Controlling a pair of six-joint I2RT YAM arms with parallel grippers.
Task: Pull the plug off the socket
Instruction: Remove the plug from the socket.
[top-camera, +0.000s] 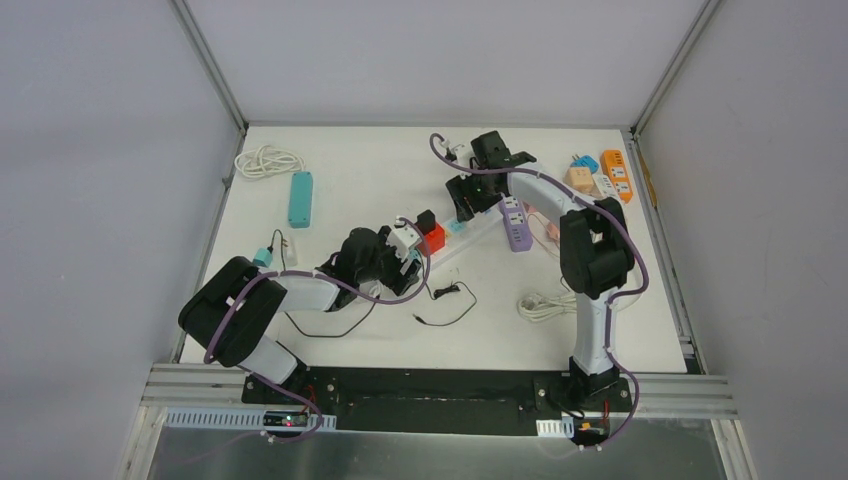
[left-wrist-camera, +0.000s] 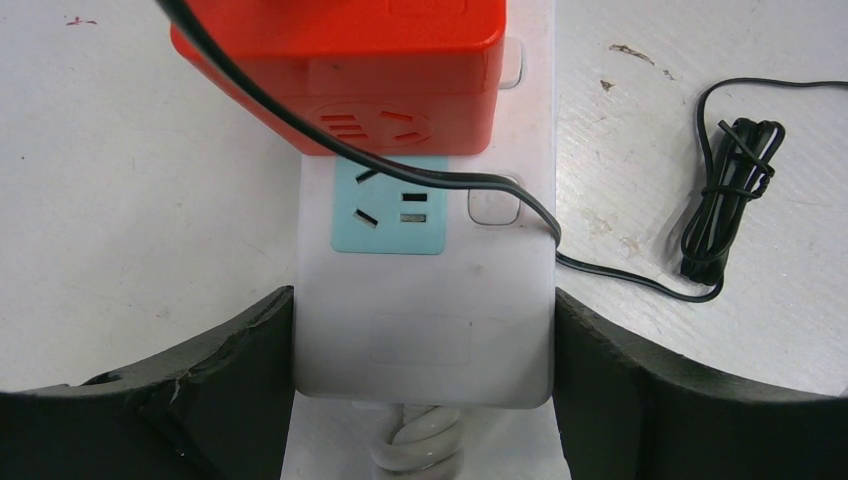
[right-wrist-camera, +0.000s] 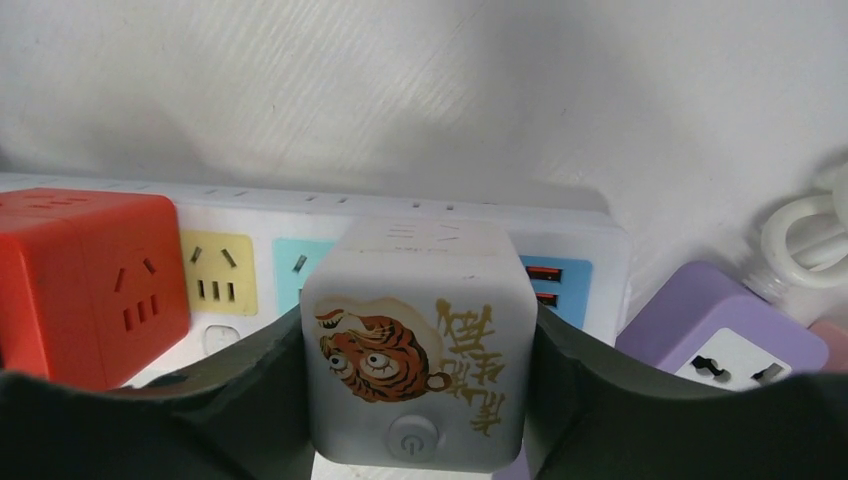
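Now | white table (top-camera: 370, 170), grey walls (top-camera: 100, 150) | left fingers (left-wrist-camera: 230, 370) clasp strip (left-wrist-camera: 425, 340) | right fingers (right-wrist-camera: 250, 400) clasp plug (right-wrist-camera: 415, 340)

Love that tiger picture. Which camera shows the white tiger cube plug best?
Right wrist view: the white cube plug is in the lower middle of the frame, tiger showing, between the fingers of the right end effector. From above, that end effector hides it. Left wrist shows the power strip, cord end.
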